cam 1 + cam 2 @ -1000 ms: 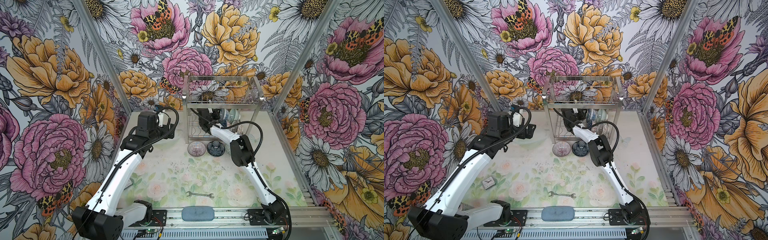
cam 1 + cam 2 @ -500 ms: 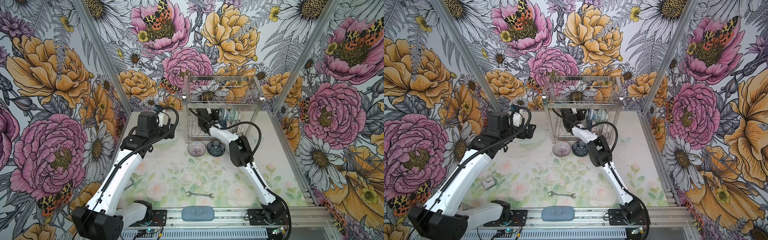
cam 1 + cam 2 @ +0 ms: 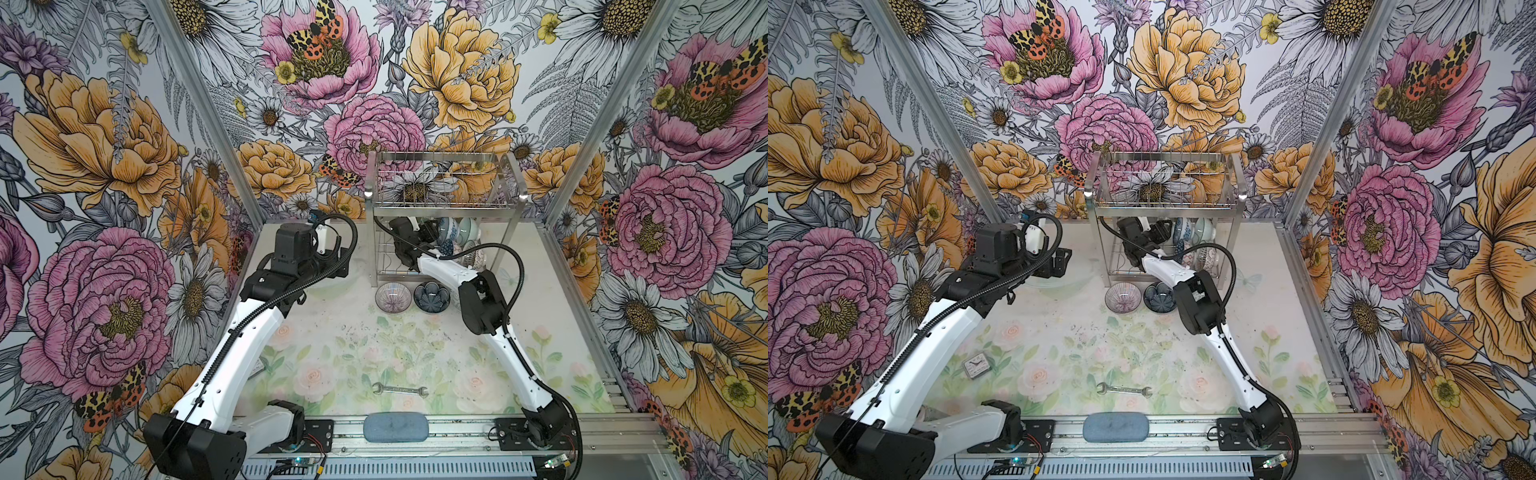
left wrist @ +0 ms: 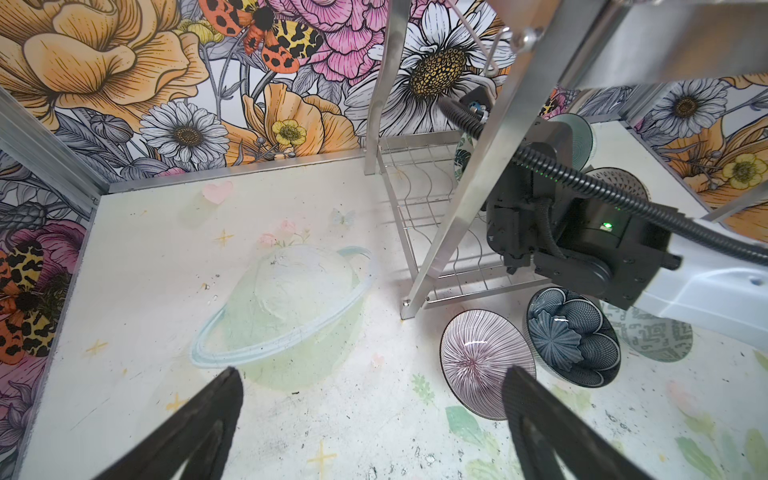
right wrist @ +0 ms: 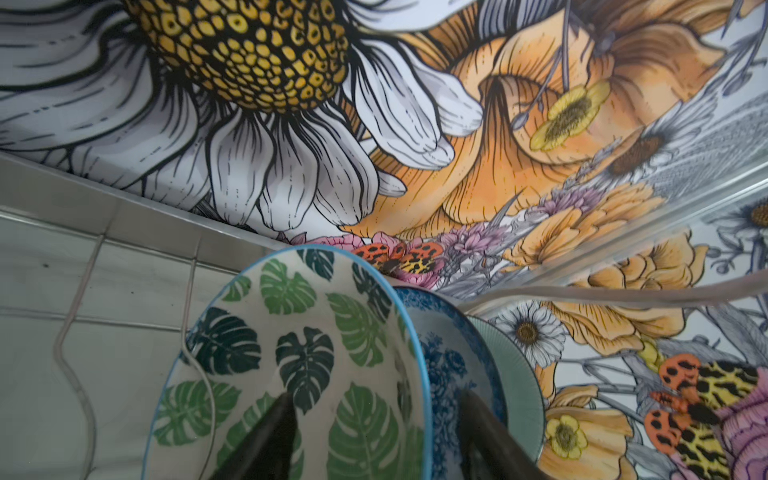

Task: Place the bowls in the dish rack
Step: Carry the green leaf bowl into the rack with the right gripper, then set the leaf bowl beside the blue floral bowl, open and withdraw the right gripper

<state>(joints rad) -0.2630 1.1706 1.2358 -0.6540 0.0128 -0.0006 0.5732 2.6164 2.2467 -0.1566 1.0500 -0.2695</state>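
Observation:
The dish rack (image 3: 444,195) (image 3: 1163,191) stands at the back of the table. My right gripper (image 5: 376,399) reaches into its lower tier (image 3: 428,232) and is open. One finger is inside an upright leaf-patterned bowl (image 5: 291,353); the other is between that bowl and a blue floral bowl (image 5: 453,353). A mint bowl (image 5: 515,374) stands behind them. On the table in front of the rack lie a striped bowl (image 3: 393,296) (image 4: 484,359), a dark blue petal bowl (image 3: 431,296) (image 4: 571,336) and a lattice bowl (image 4: 656,336). My left gripper (image 4: 372,374) hangs open and empty left of the rack.
A wrench (image 3: 400,389) lies near the front of the table. A small clock (image 3: 976,365) sits beside my left arm, and a blue-grey pad (image 3: 395,428) rests on the front rail. The rack's near leg (image 4: 453,199) stands close to my right arm.
My right gripper has opened from shut, and its fingers now straddle the rim of the leaf-patterned bowl in the rack. The left arm has not moved.

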